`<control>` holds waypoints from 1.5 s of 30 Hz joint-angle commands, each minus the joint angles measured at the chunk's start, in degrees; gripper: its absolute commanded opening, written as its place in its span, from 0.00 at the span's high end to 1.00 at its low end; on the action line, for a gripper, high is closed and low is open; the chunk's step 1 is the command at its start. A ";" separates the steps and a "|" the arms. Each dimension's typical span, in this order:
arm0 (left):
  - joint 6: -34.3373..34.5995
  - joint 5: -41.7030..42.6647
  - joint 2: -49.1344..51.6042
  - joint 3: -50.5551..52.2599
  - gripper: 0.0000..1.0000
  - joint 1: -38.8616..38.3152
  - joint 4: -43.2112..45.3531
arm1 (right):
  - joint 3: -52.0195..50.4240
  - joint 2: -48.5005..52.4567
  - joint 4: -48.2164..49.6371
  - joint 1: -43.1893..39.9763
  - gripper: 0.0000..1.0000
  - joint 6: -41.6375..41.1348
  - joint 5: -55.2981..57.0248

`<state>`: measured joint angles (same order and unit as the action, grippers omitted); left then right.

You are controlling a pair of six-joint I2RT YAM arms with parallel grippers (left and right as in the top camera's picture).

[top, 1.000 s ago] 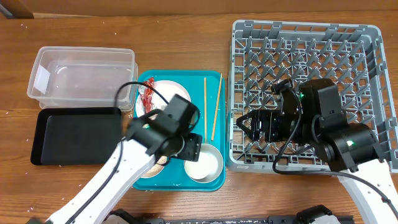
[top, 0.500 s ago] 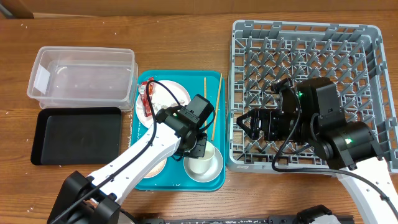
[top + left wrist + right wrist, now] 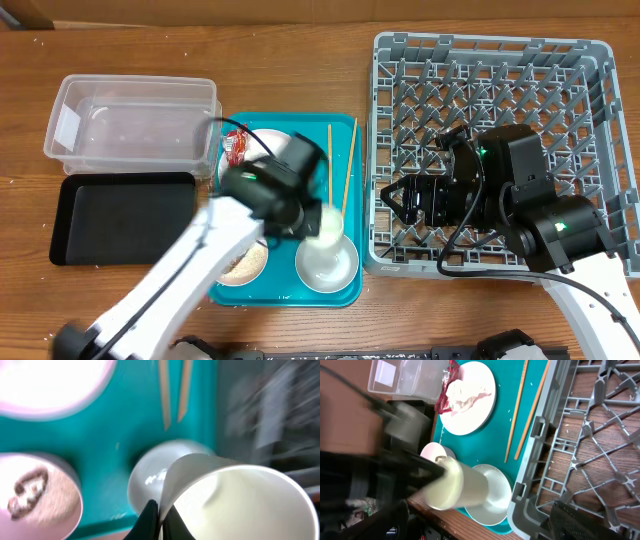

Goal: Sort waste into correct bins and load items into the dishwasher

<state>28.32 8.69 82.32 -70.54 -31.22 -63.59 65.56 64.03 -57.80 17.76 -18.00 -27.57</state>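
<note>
My left gripper (image 3: pixel 161 521) is shut on the rim of the small white cup (image 3: pixel 235 500), which hangs tipped just above the white bowl (image 3: pixel 327 264) on the teal tray (image 3: pixel 345 135). From overhead the cup (image 3: pixel 328 225) shows blurred beside my left gripper (image 3: pixel 308 212). The pink bowl (image 3: pixel 35 497) holds a brown food scrap (image 3: pixel 27 491). A napkin (image 3: pixel 465 396) and a red wrapper (image 3: pixel 445 395) lie on the plate (image 3: pixel 268 148). Two chopsticks (image 3: pixel 330 170) lie along the tray's right side. My right gripper (image 3: pixel 402 207) hovers open over the dish rack (image 3: pixel 490 90), at its front left.
A clear tub (image 3: pixel 135 120) stands at the back left, with a shallow black tray (image 3: pixel 120 218) in front of it. The rack's grey wall (image 3: pixel 540 450) rises right beside the teal tray. Wood table (image 3: pixel 290 60) surrounds everything.
My left gripper closed on the cup's rim and raised the cup out of the white bowl, with the arm swinging. The right arm has not moved.
</note>
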 commanded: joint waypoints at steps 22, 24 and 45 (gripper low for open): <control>-12.44 67.34 -4.20 -6.82 0.96 25.05 4.07 | 1.49 2.38 30.16 7.87 0.14 4.26 -28.63; -12.72 67.30 -4.20 -6.82 0.96 25.05 4.07 | 1.49 2.43 31.26 8.85 0.26 4.28 -29.22; -12.94 26.64 -4.22 -6.82 0.00 27.28 -2.78 | 2.38 -8.33 -10.21 -5.03 0.37 -4.61 21.35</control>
<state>16.08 41.01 77.91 -77.23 -4.03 -66.26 66.46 55.00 -64.99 12.47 -18.13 -19.88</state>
